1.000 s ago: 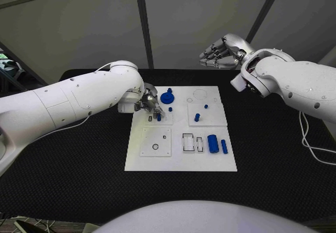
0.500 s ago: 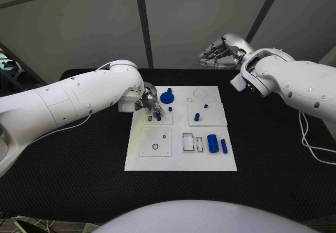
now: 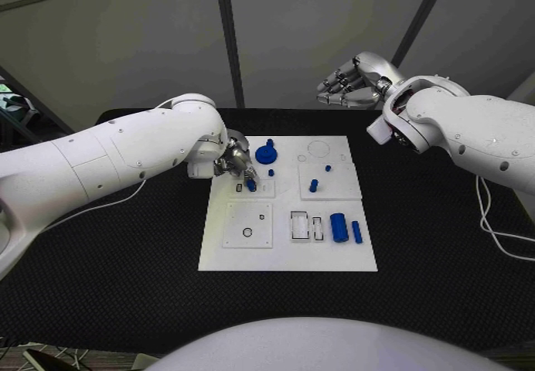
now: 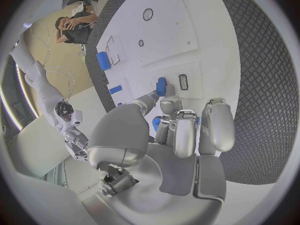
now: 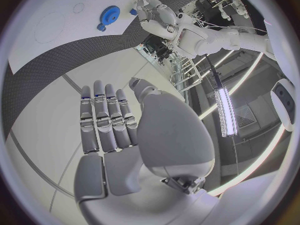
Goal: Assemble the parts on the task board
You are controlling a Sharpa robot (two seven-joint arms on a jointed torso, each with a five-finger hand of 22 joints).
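Note:
The white task board (image 3: 287, 259) lies in the middle of the black table. My left hand (image 3: 235, 163) hovers low over its upper-left tile, thumb and a fingertip pinching a small blue peg (image 3: 251, 184) beside a narrow slot; the left wrist view shows the same peg (image 4: 161, 86) at the thumb tip. A blue gear (image 3: 267, 154) stands just right of that hand. A thick blue cylinder (image 3: 339, 229) and a thinner one (image 3: 357, 233) lie at the board's right. My right hand (image 3: 351, 81) is raised behind the table, fingers straight and empty.
Small blue pegs (image 3: 315, 185) stand on the upper-right tile. A black ring (image 3: 247, 233) lies on the lower-left tile, with rectangular slots (image 3: 300, 226) beside it. In the right wrist view the gear (image 5: 111, 15) sits on the board (image 5: 50, 20). Black table surrounds the board.
My left hand has crept slightly up and left with the peg at its fingertips. The right arm has not moved.

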